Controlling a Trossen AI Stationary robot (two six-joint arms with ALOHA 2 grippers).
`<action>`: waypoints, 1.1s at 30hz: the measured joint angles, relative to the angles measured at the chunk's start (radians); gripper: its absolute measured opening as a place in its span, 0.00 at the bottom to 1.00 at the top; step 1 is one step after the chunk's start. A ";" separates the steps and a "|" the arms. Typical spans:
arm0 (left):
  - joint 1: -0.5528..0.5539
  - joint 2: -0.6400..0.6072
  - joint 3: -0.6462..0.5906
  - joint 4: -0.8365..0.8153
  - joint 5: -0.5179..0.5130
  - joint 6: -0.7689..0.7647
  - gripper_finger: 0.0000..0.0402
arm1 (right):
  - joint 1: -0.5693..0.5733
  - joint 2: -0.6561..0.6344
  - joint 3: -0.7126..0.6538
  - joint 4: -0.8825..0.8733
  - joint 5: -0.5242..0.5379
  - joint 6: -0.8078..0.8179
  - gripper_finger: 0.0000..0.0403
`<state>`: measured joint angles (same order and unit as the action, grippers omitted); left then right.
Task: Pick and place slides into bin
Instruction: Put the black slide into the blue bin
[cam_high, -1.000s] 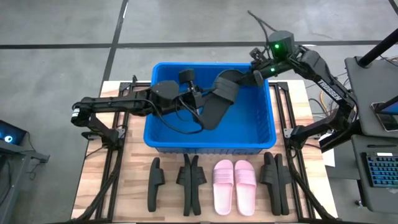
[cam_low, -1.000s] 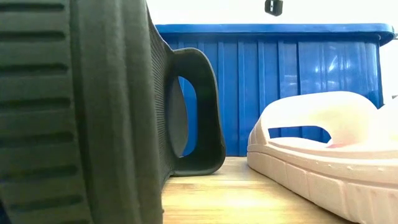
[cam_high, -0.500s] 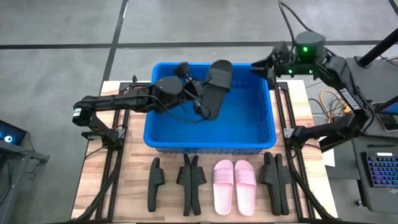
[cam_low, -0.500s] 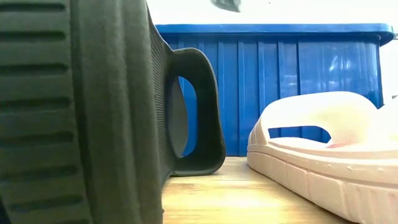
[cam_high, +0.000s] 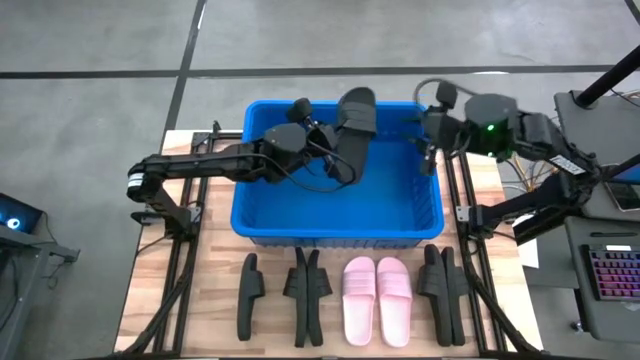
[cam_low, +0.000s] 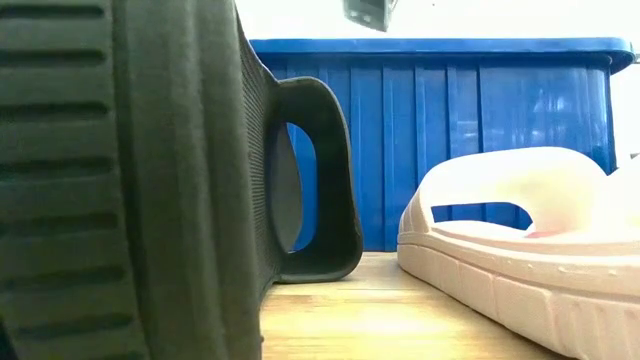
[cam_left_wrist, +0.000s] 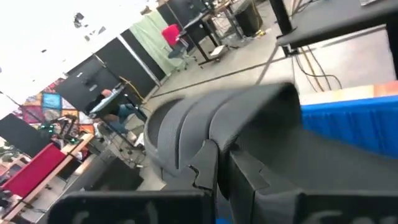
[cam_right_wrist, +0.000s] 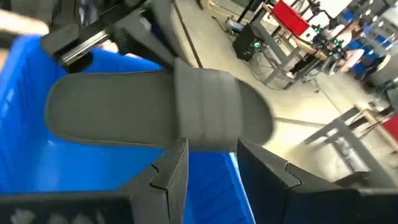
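Observation:
The blue bin (cam_high: 337, 215) stands at the table's far middle. My left gripper (cam_high: 325, 150) reaches into it from the left and is shut on a black slide (cam_high: 352, 128), held tilted above the bin's far part. The slide's strap (cam_left_wrist: 211, 118) also shows in the left wrist view. My right gripper (cam_high: 429, 130) is open and empty over the bin's far right corner, pointing at the slide (cam_right_wrist: 149, 115) from a short way off. My left gripper pinches the slide between its two fingers (cam_left_wrist: 205, 177) at the sole's side edge beside the strap (cam_left_wrist: 233, 140), coming from the table's left. The slide is lifted clear of the bin floor and tilted, its far end raised over the far rim (cam_high: 357, 100).
On the table in front of the bin lie a single black slide (cam_high: 248, 290), a black pair (cam_high: 307, 290), the pink pair (cam_high: 378, 297) and another black pair (cam_high: 443, 290). The low view shows a black slide (cam_low: 150, 180) and a pink one (cam_low: 520, 230) close up.
My right gripper has drawn back from the slide toward the table's right edge and now hangs by the bin's far right corner. My left gripper has carried the slide it already held slanted above the bin toward the far rim, tipped more upright.

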<state>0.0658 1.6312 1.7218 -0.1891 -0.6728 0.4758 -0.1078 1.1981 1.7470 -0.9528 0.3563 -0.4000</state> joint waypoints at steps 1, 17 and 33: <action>0.000 0.003 0.000 0.002 -0.004 -0.001 0.00 | 0.012 0.009 0.000 0.003 0.026 -0.003 0.32; 0.000 0.032 -0.001 0.021 -0.119 0.000 0.00 | 0.031 0.133 0.000 0.028 0.090 -0.134 0.45; -0.001 0.028 -0.003 0.051 -0.039 -0.001 0.00 | 0.020 0.195 0.000 0.120 0.120 -0.318 0.50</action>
<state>0.0647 1.6596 1.7187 -0.1383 -0.7120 0.4752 -0.0877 1.3932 1.7466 -0.8328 0.4762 -0.7183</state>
